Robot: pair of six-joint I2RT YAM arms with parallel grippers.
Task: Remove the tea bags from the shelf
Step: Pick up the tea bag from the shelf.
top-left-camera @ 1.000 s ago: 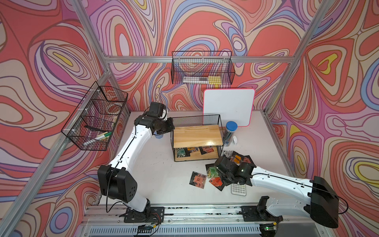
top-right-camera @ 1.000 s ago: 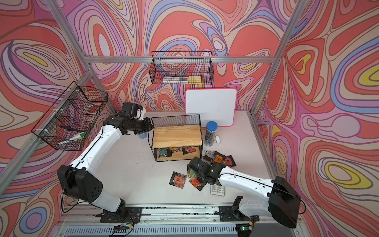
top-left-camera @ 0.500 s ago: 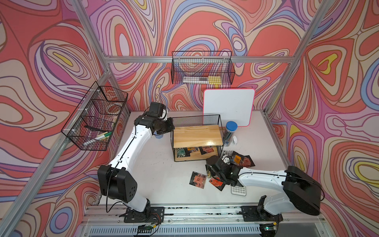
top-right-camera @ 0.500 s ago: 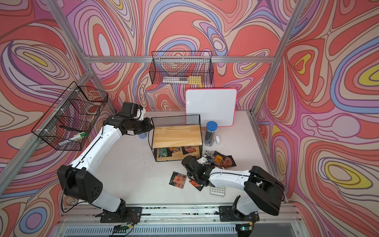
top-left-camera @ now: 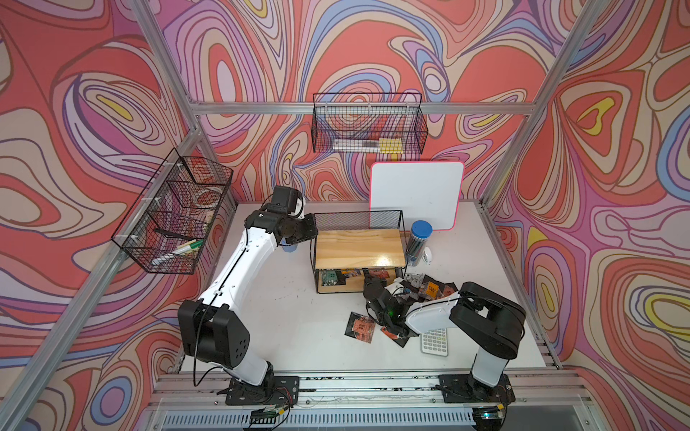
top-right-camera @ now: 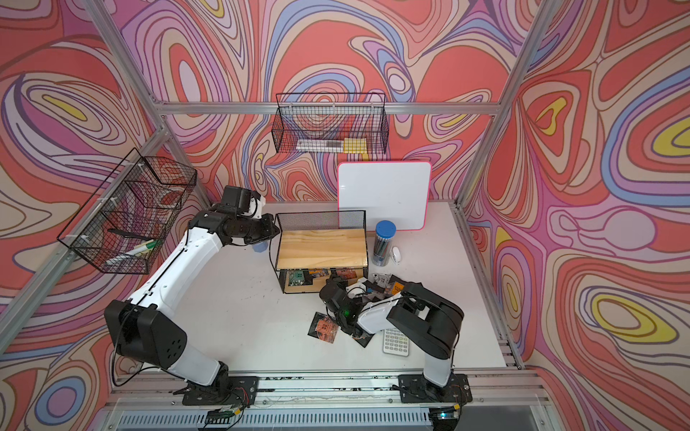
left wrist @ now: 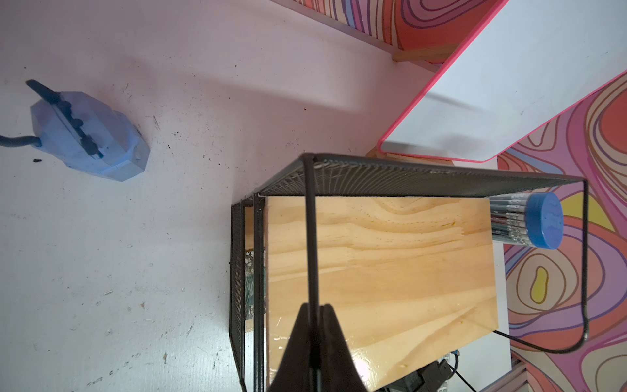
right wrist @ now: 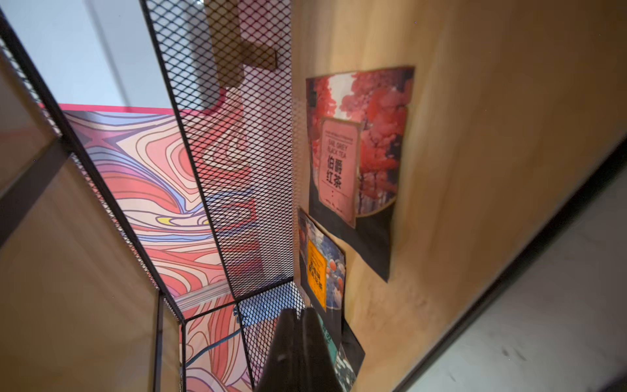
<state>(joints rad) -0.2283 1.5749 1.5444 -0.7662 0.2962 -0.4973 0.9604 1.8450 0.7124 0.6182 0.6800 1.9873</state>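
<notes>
Though pale, tabletop (top-left-camera: pixel 291 317) amid swirly walls (top-left-camera: pixel 373 56)

glossy white link shells (top-left-camera: pixel 242 268), matte-black joint housings (top-left-camera: pixel 216 336) (one dotted with small holes), thin black cables (top-left-camera: pixel 194 367), bolted black base plates (top-left-camera: pixel 287 388), tapered black gripper fingers (left wrist: pixel 298 342)

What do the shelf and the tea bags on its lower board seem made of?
The shelf: boards look like light wood, grain visible, glare suggesting a glossy varnish; frame and mesh back look like thin black-painted metal. The tea bags: flat printed sachets, probably coated paper or foil; which one cannot be told.
</notes>
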